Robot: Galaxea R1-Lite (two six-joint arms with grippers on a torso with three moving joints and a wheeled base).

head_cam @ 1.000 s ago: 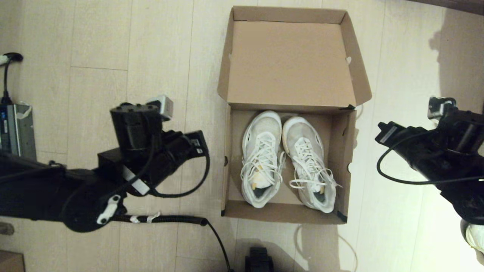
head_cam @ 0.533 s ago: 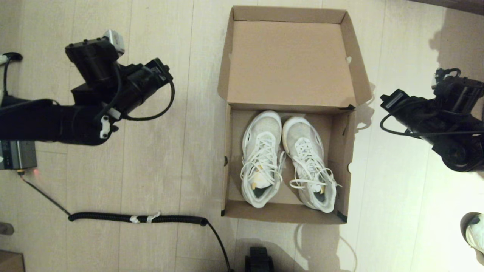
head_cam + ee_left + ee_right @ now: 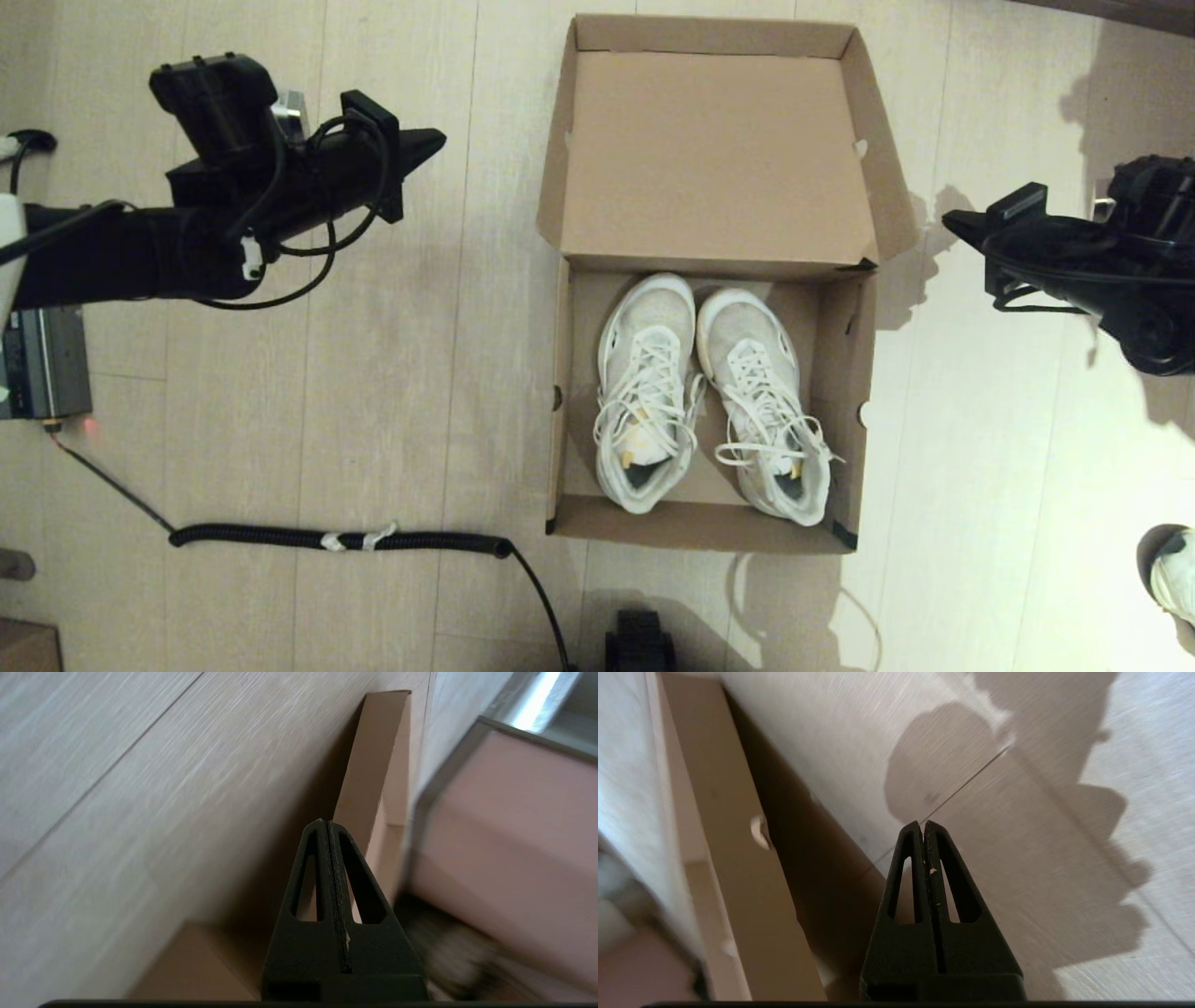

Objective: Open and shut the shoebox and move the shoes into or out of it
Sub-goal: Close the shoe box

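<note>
The brown shoebox (image 3: 695, 527) lies open on the floor, its lid (image 3: 714, 154) folded flat away from me. Both white mesh shoes (image 3: 646, 392) (image 3: 766, 401) sit side by side inside it, toes toward the lid. My left gripper (image 3: 434, 142) hangs shut and empty to the left of the lid, pointing at its side flap (image 3: 373, 760). On the other side, my right gripper (image 3: 954, 222) is shut and empty too, just off the lid's right flap (image 3: 733, 858). Neither touches the box.
A coiled black cable (image 3: 345, 539) runs along the floor left of the box. A grey device (image 3: 37, 359) sits at the far left edge. A lone whitish shoe (image 3: 1172, 579) shows at the lower right corner. A pale cabinet (image 3: 509, 835) fills part of the left wrist view.
Both arms swung from beside the box body toward the lid's sides. The left gripper turned to point at the lid; the right one moved along the box toward the lid.
</note>
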